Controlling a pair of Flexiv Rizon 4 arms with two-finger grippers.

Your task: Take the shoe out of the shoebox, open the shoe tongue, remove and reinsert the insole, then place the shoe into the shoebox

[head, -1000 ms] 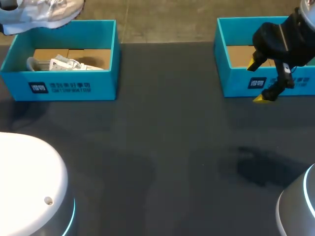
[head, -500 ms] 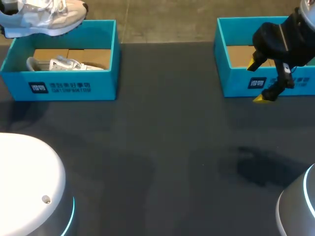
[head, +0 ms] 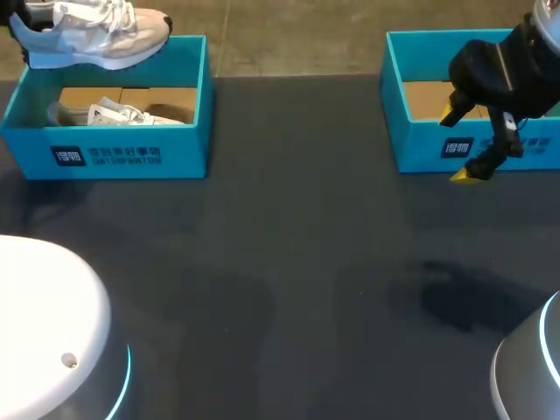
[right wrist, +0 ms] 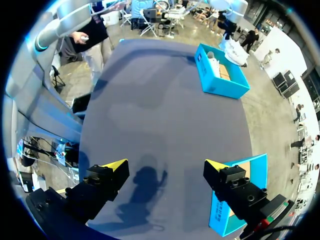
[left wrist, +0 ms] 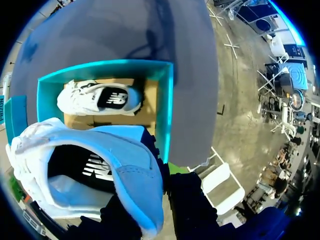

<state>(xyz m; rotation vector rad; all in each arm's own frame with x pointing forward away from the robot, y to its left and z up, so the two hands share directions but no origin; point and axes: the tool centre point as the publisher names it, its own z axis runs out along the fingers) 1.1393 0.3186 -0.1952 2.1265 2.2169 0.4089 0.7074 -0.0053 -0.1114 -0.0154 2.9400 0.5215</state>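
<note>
At the table's far left corner, the left gripper (left wrist: 159,175) is clenched on the heel of the white shoe (head: 96,35). It holds the shoe in the air over the rear wall of the left shoebox (head: 114,156), where a second shoe (head: 109,114) lies on the brown cardboard floor. At the far right, the right gripper (head: 457,144) hangs released, fingers spread wide with nothing between them, just in front of the right shoebox (head: 420,157), its shadow on the dark table (head: 289,262).
</note>
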